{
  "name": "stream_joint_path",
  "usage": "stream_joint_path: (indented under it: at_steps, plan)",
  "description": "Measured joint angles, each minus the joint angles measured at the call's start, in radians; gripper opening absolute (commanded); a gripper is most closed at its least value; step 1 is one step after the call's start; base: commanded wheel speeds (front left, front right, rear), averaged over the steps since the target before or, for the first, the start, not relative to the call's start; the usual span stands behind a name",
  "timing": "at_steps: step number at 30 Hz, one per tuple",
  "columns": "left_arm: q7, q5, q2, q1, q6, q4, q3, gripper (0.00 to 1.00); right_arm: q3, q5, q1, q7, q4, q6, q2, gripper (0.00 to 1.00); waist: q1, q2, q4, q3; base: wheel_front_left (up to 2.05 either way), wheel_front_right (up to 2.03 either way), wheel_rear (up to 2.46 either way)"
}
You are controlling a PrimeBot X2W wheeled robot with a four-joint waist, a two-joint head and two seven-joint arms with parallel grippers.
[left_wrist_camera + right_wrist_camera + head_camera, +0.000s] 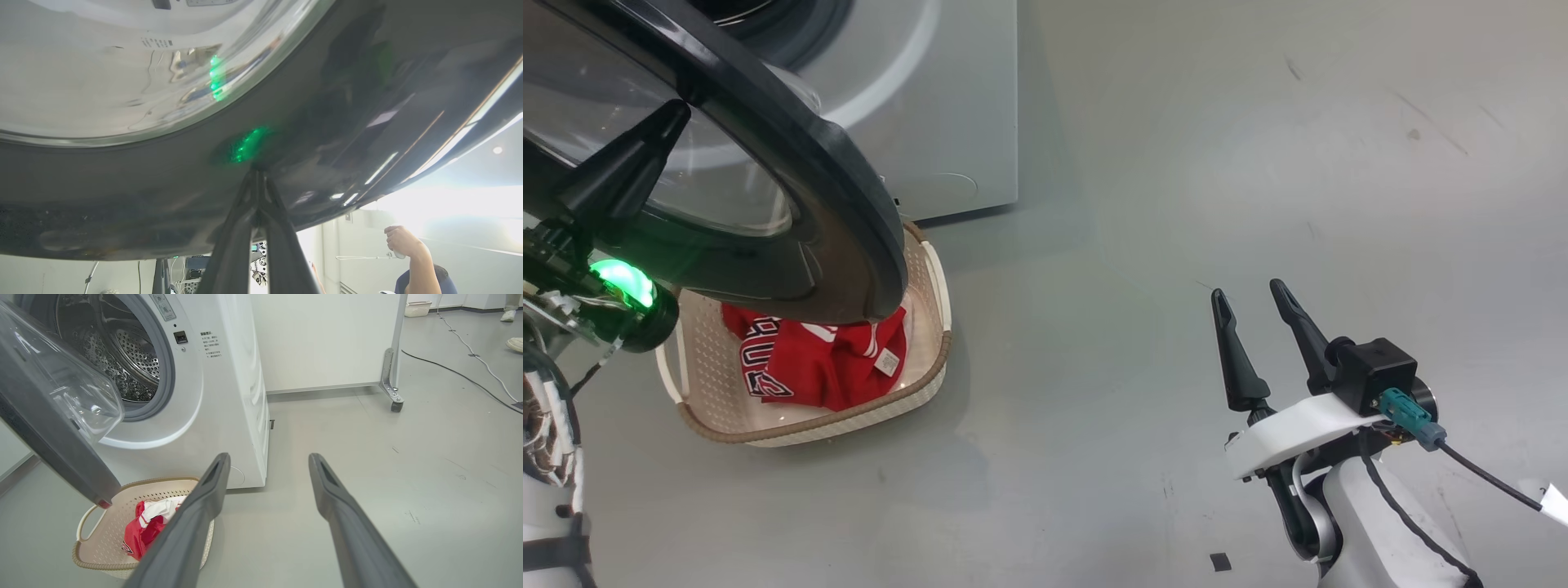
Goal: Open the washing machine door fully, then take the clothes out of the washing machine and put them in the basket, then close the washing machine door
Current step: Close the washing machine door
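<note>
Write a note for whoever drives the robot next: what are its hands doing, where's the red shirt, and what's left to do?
Left gripper: shut, tips against the black rim of the washing machine door.
Right gripper: open, empty, above the floor.
Things: the clothes lie in the basket, which sits in front of the washing machine, partly under the open door.
Done: door opened, clothes in the basket; the part of the drum in view looks empty.
Left: close the door.
</note>
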Motion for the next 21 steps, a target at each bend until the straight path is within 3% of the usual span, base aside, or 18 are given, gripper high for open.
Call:
stream_joint_path:
  at_steps: [7,12,21]
  plan:
    - [-0.053,0.031,0.002,-0.037,-0.001,0.002,0.012,0.0,0.004,0.01,-0.011,0.0,-0.014,-0.008,0.0,1.0,0.0,0.0,-0.058,0.036,0.0,0.0,0.0]
    - [-0.063,0.033,-0.014,-0.056,-0.027,0.015,-0.005,0.0,-0.021,0.01,-0.011,0.0,-0.021,-0.021,0.001,1.0,0.0,0.0,-0.081,0.058,0.0,0.0,0.0]
    - [-0.082,0.034,-0.067,-0.058,-0.088,0.055,-0.003,0.0,-0.044,0.005,-0.011,0.0,-0.024,-0.025,0.001,1.0,0.0,0.0,-0.045,0.048,0.0,0.0,0.0]
